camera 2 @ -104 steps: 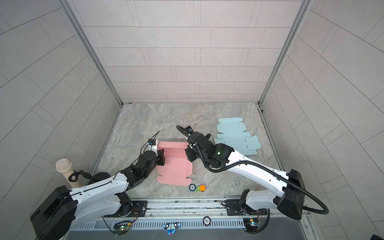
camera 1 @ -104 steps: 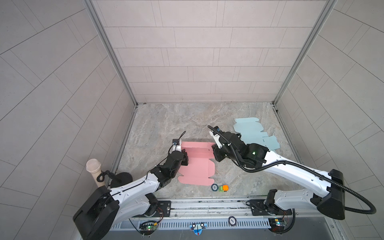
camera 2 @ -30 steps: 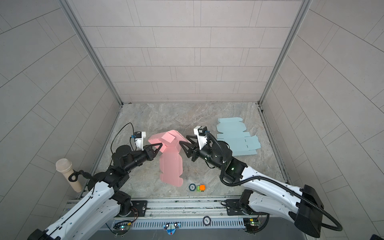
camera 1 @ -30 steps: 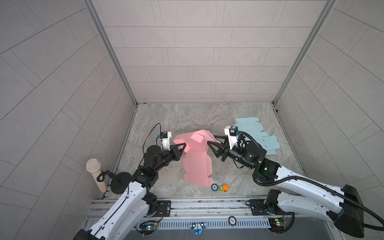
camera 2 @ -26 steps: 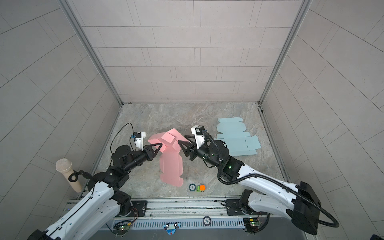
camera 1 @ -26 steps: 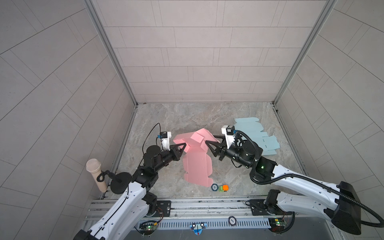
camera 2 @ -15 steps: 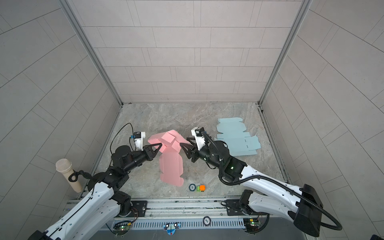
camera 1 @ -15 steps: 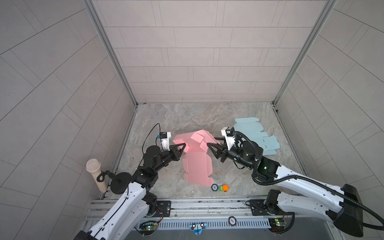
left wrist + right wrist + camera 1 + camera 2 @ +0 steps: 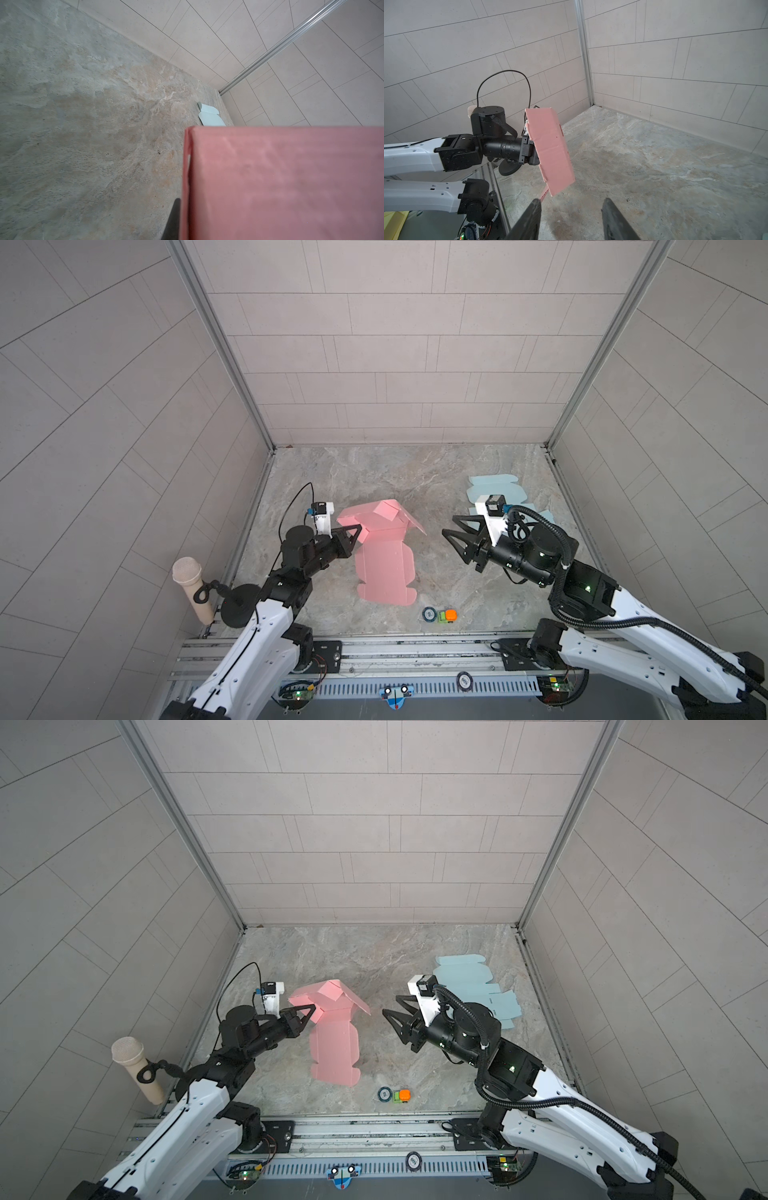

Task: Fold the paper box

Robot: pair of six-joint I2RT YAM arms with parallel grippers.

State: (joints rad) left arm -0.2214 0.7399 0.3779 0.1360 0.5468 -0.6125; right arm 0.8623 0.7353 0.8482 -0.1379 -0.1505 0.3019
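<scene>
Pinching the box [image 9: 386, 572] by its raised edge, my left gripper [image 9: 358, 529] is clamped tight; my right gripper [image 9: 449, 524] hangs parted and empty, facing it, well apart.

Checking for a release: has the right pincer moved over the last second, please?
Yes: the right pincer drew back from the box, rightward toward the blue sheet.

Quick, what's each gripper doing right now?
Left gripper: shut on the edge of the pink box.
Right gripper: open, holding nothing, clear of the box.
</scene>
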